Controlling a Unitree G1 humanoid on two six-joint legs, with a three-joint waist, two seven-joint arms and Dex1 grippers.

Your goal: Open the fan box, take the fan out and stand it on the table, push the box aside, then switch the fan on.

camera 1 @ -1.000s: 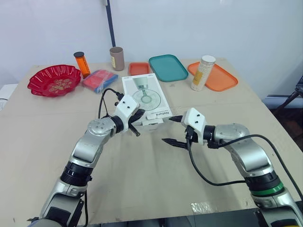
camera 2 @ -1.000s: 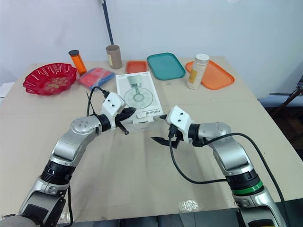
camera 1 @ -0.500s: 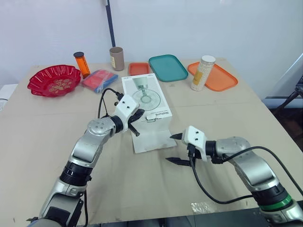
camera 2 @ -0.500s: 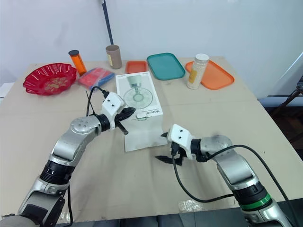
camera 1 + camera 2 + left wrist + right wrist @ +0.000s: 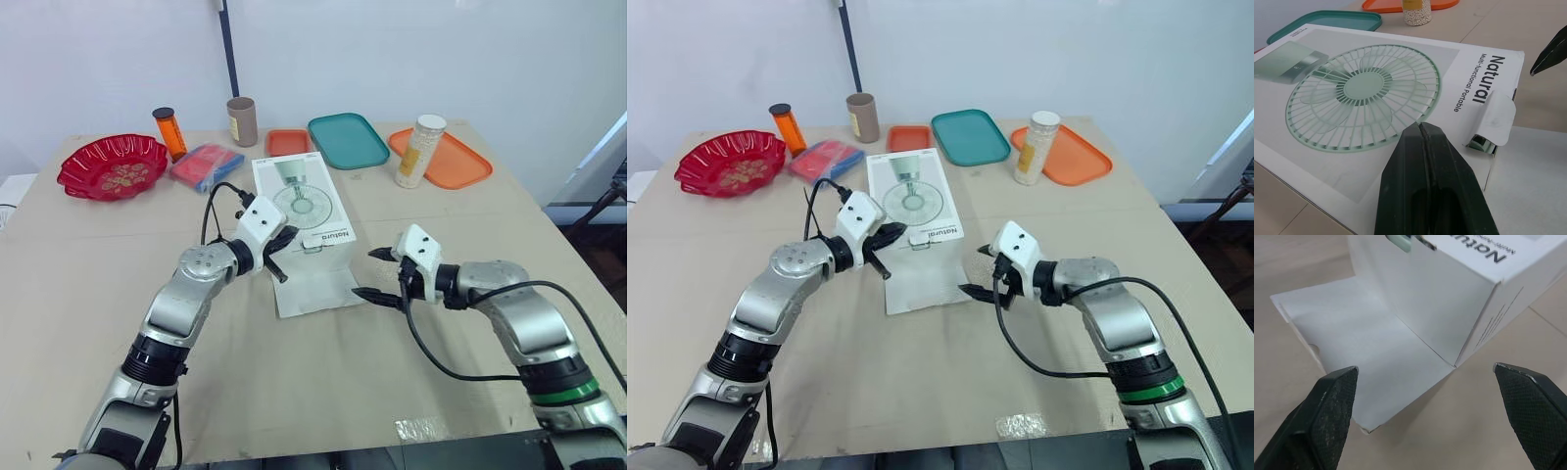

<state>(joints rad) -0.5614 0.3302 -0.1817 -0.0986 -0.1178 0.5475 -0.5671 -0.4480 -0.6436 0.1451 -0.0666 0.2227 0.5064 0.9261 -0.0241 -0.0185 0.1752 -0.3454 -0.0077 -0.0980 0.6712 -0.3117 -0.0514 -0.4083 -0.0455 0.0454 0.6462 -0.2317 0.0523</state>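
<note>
Silver arms (image 5: 186, 294), white wrists (image 5: 416, 247), black cables (image 5: 431, 357) — left pincer (image 5: 1422, 126), right pincer (image 5: 362, 273) both black

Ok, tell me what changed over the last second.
The front flap of the white cardboard fan box swung down flat onto the table. The open right gripper drew back, then returned beside the flap. The shut left gripper stayed on the box top.

The left gripper (image 5: 1422, 129) partly hides the fan box (image 5: 1352, 147).

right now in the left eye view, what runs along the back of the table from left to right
red bowl, orange bottle, brown cup, small orange tray, green tray, white jar
</note>
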